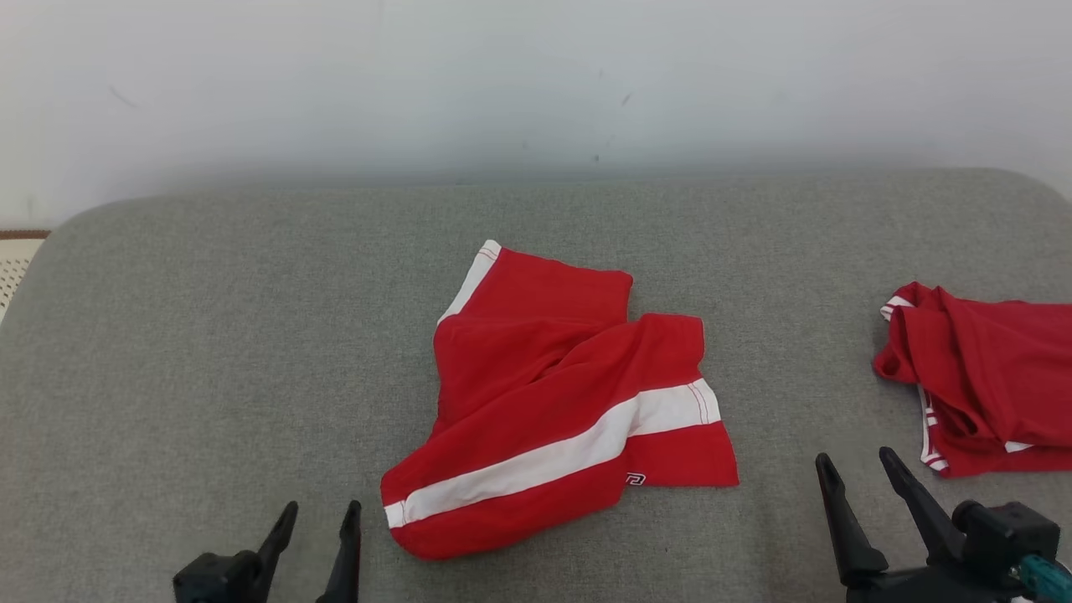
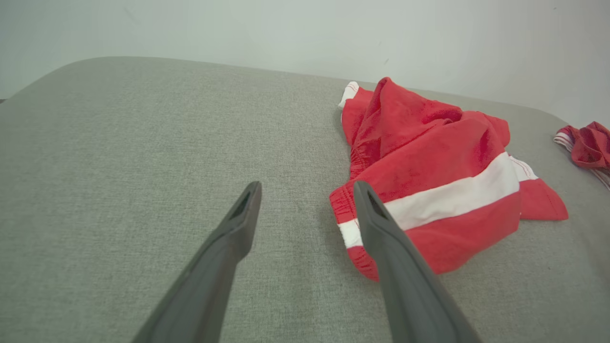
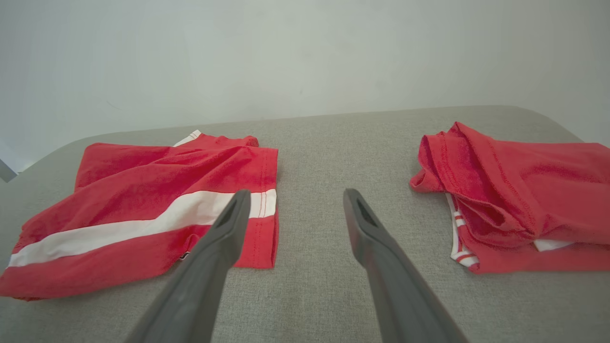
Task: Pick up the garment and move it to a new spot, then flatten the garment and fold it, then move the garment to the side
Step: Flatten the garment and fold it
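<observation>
garment (image 1: 553,402) is found crumpled mid-frame on the grey cushion (image 1: 209,335), red with a white stripe | left gripper (image 1: 322,505) is seen lower left, fingers spread, nothing held | right gripper (image 1: 854,456) is seen lower right, spread and empty too | second red garment (image 1: 988,368) is piled at the right edge

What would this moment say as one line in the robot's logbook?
stage: before pickup | garment: crumpled, centre | other garment: far right | left gripper: open, empty | right gripper: open, empty
</observation>
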Motion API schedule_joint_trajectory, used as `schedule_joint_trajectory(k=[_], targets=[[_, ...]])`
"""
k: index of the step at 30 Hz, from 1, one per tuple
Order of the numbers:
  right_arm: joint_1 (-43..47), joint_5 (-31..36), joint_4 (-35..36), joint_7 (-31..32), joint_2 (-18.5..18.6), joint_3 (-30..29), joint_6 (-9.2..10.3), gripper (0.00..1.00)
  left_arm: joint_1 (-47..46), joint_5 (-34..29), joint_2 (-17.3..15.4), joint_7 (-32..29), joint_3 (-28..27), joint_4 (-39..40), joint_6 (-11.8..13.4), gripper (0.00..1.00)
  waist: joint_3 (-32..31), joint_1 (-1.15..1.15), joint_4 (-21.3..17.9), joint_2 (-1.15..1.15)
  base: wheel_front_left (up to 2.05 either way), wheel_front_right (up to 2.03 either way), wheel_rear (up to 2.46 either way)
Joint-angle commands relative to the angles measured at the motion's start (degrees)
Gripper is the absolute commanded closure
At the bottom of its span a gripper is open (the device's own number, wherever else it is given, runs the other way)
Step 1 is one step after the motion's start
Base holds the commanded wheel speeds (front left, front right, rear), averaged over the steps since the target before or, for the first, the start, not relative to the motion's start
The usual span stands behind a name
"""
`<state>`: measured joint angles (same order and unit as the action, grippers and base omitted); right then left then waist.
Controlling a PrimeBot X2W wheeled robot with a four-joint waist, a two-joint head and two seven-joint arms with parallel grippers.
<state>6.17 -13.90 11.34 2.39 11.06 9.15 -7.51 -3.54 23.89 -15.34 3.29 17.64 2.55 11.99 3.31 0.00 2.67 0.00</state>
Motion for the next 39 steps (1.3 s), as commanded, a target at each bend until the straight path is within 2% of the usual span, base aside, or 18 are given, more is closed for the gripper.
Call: schedule_joint_trajectory(k=[1, 6, 11, 19, 26, 27, 28, 29, 31, 32, 35, 39], targets=[[-1.2, -0.77, -0.53, 0.5, 0.55, 0.4, 0.05, 0.0, -0.38, 0.63, 0.06, -0.8, 0.51, 0.09, -0.31, 0.0, 1.15, 0.0, 0.77, 0.0, 0.0, 0.0, 0.0], [-6.6, -3.76, -5.59, 1.46, 4.09, 3.0, 0.05, 0.0, -1.31, 2.71, 1.4, -5.36, 2.82, -0.83, -1.69, 0.0, 3.43, 0.0, 1.83, 0.0, 0.0, 0.0, 0.0], [-12.61, -6.76, -11.88, 1.12, 7.33, 7.44, 0.06, 0.0, -3.02, 4.15, 2.66, -7.23, 4.24, -1.85, -2.71, 0.0, 6.27, 0.0, 3.47, 0.0, 0.0, 0.0, 0.0], [-21.62, -10.86, -21.16, 0.42, 10.87, 14.29, 0.05, 0.0, -7.24, 5.93, 4.2, -8.01, 4.83, -4.18, -4.64, 0.0, 10.17, 0.0, 5.06, 0.0, 0.0, 0.0, 0.0], [-27.67, -13.61, -28.03, -0.78, 12.45, 18.98, 0.05, 0.0, -9.46, 8.29, 5.46, -7.91, 5.15, -5.62, -6.54, 0.0, 12.35, 0.0, 6.09, 0.0, 0.0, 0.0, 0.0], [-28.18, -14.02, -28.78, -0.9, 12.58, 19.47, 0.05, 0.0, -9.64, 8.36, 5.69, -7.87, 5.15, -5.78, -6.88, 0.05, 12.56, 0.0, 6.2, 0.0, 0.0, 0.0, 0.0], [-28.67, -14.27, -29.41, -1.11, 12.73, 19.78, 0.05, 0.02, -9.82, 8.4, 5.66, -7.76, 5.17, -5.93, -7.02, 0.24, 12.81, 0.0, 6.28, 0.0, 0.0, 0.0, 0.0], [-29.19, -14.61, -30.07, -1.31, 12.88, 20.17, 0.05, 0.13, -9.95, 8.85, 5.73, -8.03, 5.4, -6.18, -7.47, 0.51, 13.01, 0.0, 6.34, 0.0, 0.0, 0.0, 0.0], [-29.97, -15.17, -31.02, -1.51, 13.11, 21.2, 0.05, 0.95, -10.25, 9.3, 6.01, -7.7, 5.47, -6.36, -8.01, 0.8, 13.31, 0.0, 6.44, 0.0, 0.0, 0.0, 0.0], [-30.16, -15.49, -31.38, -1.74, 13.22, 21.63, 0.05, 1.0, -10.41, 9.41, 5.96, -7.53, 5.57, -6.5, -8.37, 1.0, 13.37, 0.0, 6.47, 0.0, 0.0, 0.0, 0.0], [-30.8, -15.55, -31.35, -3.67, 13.86, 21.49, 0.06, 1.0, -10.78, 9.2, 5.92, -6.01, 5.34, -6.09, -8.85, 1.0, 13.39, 0.0, 6.46, 0.0, 0.0, 0.0, 0.0], [-30.0, -15.22, -29.38, -6.5, 14.32, 19.78, 0.05, 1.0, -10.62, 8.59, 5.53, -3.73, 4.37, -4.22, -8.23, 1.0, 12.82, 0.0, 6.25, 0.0, 0.0, 0.0, 0.0]])
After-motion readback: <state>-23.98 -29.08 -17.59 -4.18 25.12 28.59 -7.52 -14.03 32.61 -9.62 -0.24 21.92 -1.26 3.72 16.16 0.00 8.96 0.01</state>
